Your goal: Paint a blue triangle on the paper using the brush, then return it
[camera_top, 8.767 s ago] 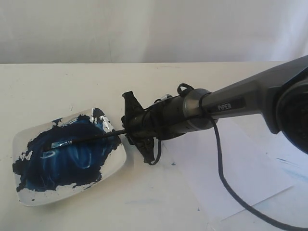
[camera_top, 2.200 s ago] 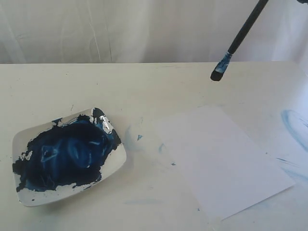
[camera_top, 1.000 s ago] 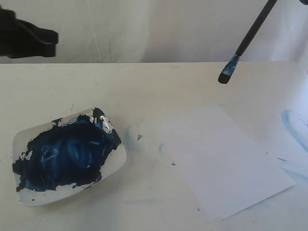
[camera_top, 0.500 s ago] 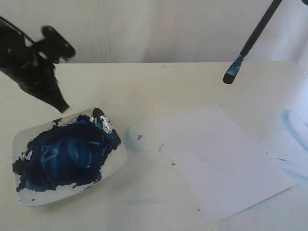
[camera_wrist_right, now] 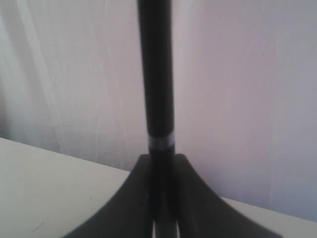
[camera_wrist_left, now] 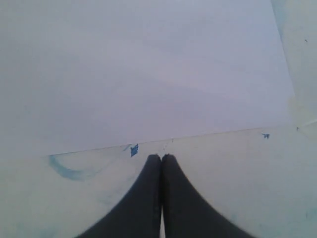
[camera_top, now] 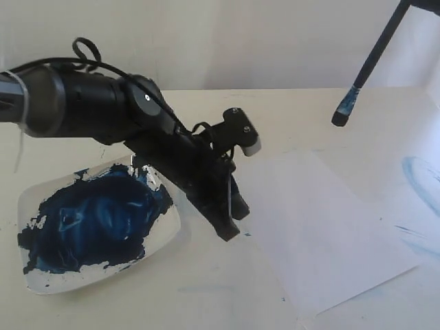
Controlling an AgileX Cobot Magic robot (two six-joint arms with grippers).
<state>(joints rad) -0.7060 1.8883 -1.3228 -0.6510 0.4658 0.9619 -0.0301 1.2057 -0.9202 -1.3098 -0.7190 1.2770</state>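
The white paper (camera_top: 323, 227) lies flat on the table, right of centre, and no blue triangle shows on it. My left gripper (camera_top: 229, 227) reaches in from the left and points down at the paper's near-left edge. In the left wrist view that gripper (camera_wrist_left: 161, 156) is shut with nothing in it, its tips just short of the edge of the paper (camera_wrist_left: 148, 74). The brush (camera_top: 375, 58) hangs tilted in the air at the top right, its blue-stained bristles (camera_top: 342, 113) above the table behind the paper. My right gripper (camera_wrist_right: 162, 166) is shut on the black handle of the brush (camera_wrist_right: 156, 74).
A white dish (camera_top: 27, 206) smeared with dark blue paint sits at the left, partly under the left arm (camera_top: 89, 103). Pale blue curved smears (camera_top: 419, 172) mark the table at the right. A small blue speck (camera_wrist_left: 134, 149) and a faint arc (camera_wrist_left: 69, 171) lie by the paper's edge.
The left arm has swung in from the far left, over the dish, down to the paper's left edge. The brush has drifted slightly to the right.
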